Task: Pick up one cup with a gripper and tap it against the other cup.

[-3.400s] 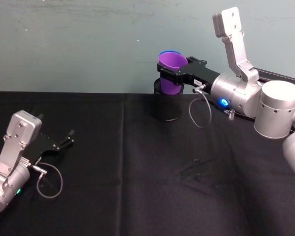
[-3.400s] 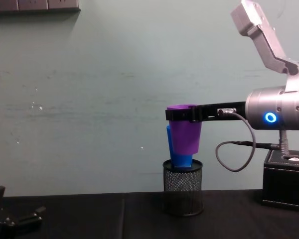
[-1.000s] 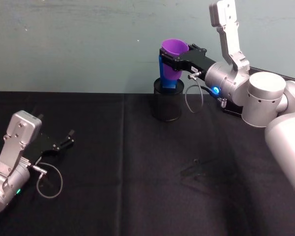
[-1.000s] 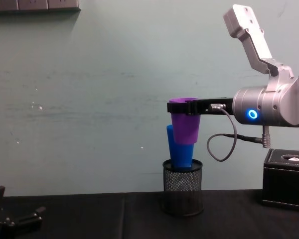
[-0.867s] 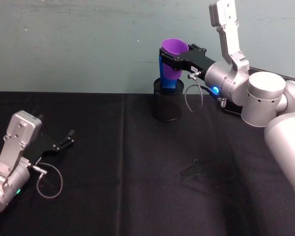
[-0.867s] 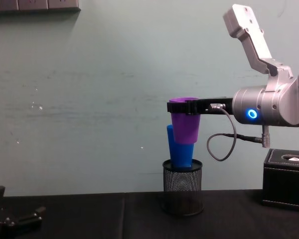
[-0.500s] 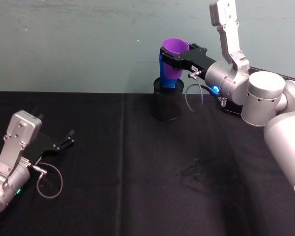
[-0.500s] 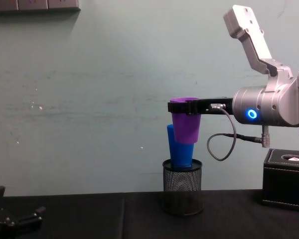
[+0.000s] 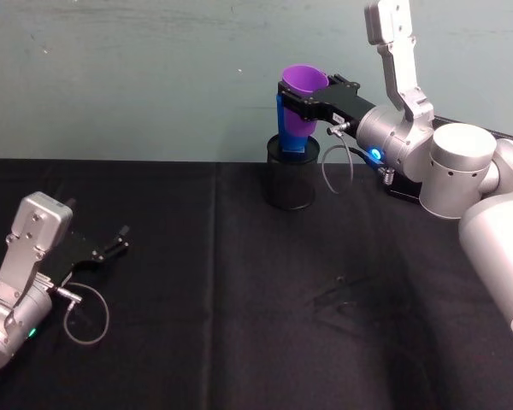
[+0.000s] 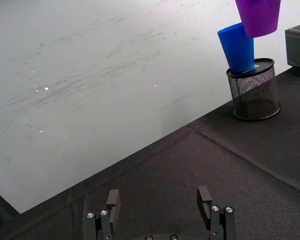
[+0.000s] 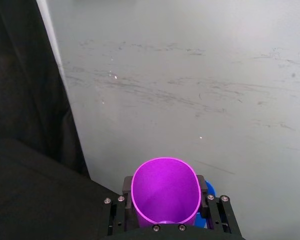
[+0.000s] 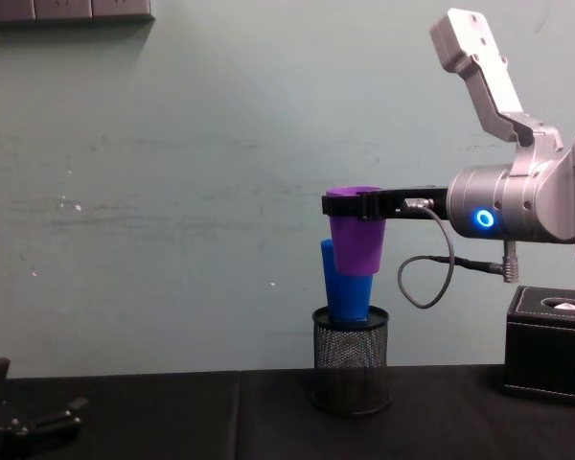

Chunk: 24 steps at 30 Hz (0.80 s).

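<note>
Raised slightly since earlier, right gripper (image 9: 301,98) clamps purple cup (image 12: 356,240) at rim, fingers (image 11: 127,186) either side; smooth tapered tumbler hangs just beside blue cup (image 12: 343,292) on upturned mesh pot (image 12: 351,374). Left gripper (image 10: 159,196) spread, idle on table (image 9: 239,299).

Blue cup (image 12: 343,297): base rests on top of the upturned mesh pen pot (image 12: 351,369), upper side is covered by the purple cup (image 12: 356,244) clamped between the right gripper (image 12: 350,204) fingers. Can't tell if the cups touch. Right wrist view: purple cup's base is cut off below the fingers (image 11: 216,212), and the blue cup is just a sliver beyond one finger. White label (image 9: 334,117) behind the fingers is too small to read.
</note>
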Tool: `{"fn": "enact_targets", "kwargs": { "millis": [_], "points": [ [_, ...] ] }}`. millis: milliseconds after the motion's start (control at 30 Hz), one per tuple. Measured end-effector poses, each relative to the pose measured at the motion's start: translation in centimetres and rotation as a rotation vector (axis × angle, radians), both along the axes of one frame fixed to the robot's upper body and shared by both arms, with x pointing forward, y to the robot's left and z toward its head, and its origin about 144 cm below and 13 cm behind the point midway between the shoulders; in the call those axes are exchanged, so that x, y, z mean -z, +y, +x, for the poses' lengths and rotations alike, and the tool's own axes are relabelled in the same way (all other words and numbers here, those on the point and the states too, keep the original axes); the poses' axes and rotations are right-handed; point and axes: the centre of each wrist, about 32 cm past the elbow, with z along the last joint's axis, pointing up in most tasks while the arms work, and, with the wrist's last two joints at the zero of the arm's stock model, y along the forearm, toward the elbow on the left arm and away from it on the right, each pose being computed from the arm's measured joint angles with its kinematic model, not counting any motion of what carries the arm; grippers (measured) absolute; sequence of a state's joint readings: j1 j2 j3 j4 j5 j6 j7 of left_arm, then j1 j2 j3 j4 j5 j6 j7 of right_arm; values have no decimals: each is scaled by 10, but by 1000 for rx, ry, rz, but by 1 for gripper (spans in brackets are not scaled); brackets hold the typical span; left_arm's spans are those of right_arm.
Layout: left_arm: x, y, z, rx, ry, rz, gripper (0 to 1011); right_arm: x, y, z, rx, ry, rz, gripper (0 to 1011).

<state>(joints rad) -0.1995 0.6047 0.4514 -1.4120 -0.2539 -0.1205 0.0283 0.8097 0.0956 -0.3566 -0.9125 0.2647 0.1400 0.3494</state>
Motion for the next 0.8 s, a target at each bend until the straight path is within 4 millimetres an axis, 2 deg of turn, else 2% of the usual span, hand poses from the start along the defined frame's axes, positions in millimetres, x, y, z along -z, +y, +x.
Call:
{"fn": "enact_targets", "kwargs": {
  "millis": [800],
  "points": [
    [0,0,0,0,0,0,1012,0,0,0,0,1,0,726]
  ]
}}
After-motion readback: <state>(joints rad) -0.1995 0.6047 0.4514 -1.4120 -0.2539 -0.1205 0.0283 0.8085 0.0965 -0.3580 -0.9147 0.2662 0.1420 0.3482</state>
